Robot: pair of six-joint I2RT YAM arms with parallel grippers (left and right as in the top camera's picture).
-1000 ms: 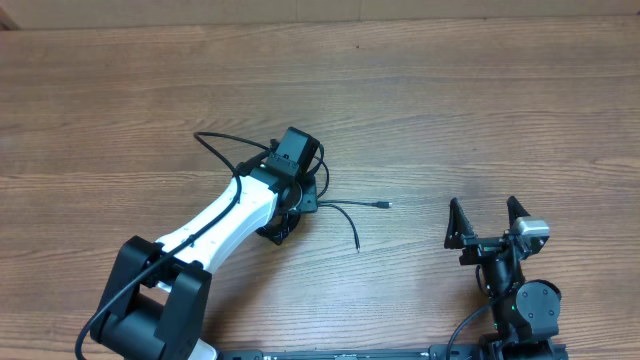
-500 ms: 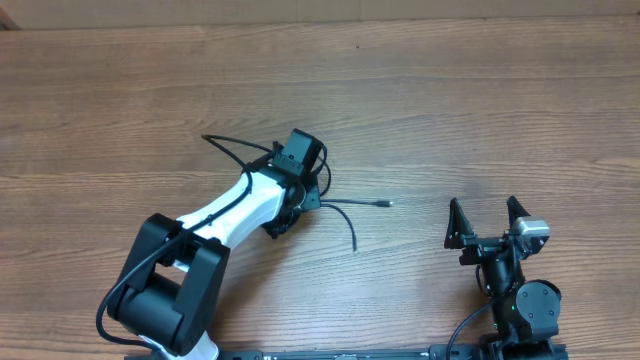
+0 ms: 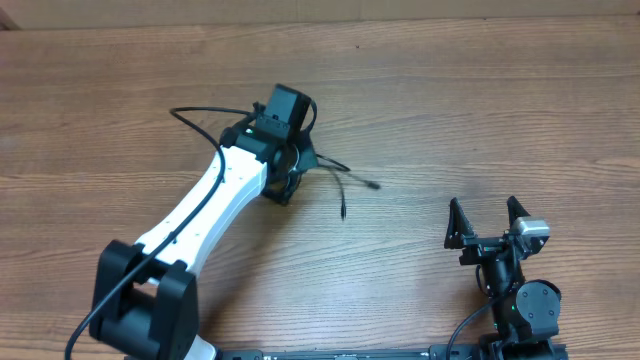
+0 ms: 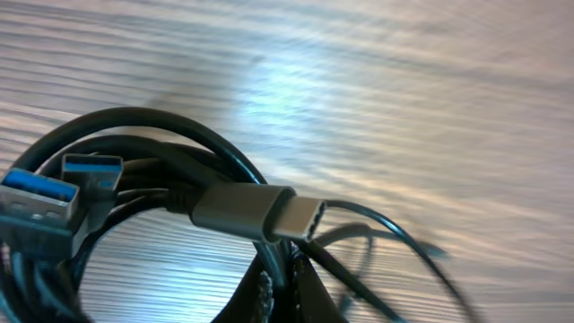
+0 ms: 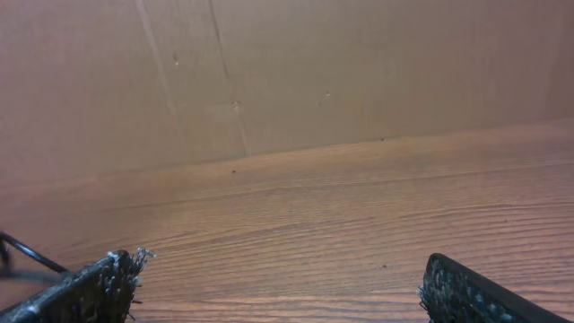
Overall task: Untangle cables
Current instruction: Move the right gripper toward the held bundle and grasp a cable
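The cables (image 3: 335, 178) are thin black cords bundled under my left gripper (image 3: 290, 180) at the table's middle, with loose ends trailing right to small plugs (image 3: 374, 185). In the left wrist view the coiled cables (image 4: 134, 152) show a grey USB-C plug (image 4: 256, 211) and blue USB-A plugs (image 4: 40, 202). The left gripper (image 4: 287, 287) is shut on the bundle and holds it above the wood. My right gripper (image 3: 485, 220) is open and empty near the front right; its fingertips (image 5: 278, 287) frame bare wood.
The wooden table (image 3: 480, 100) spreads all around. A cardboard wall (image 5: 359, 63) stands behind the far edge. The left arm's own thicker wire (image 3: 200, 125) loops out to the left of the wrist.
My left gripper has moved up and away, toward the far side, carrying the cable bundle; the trailing plug ends were dragged along with it. The right arm has not moved.
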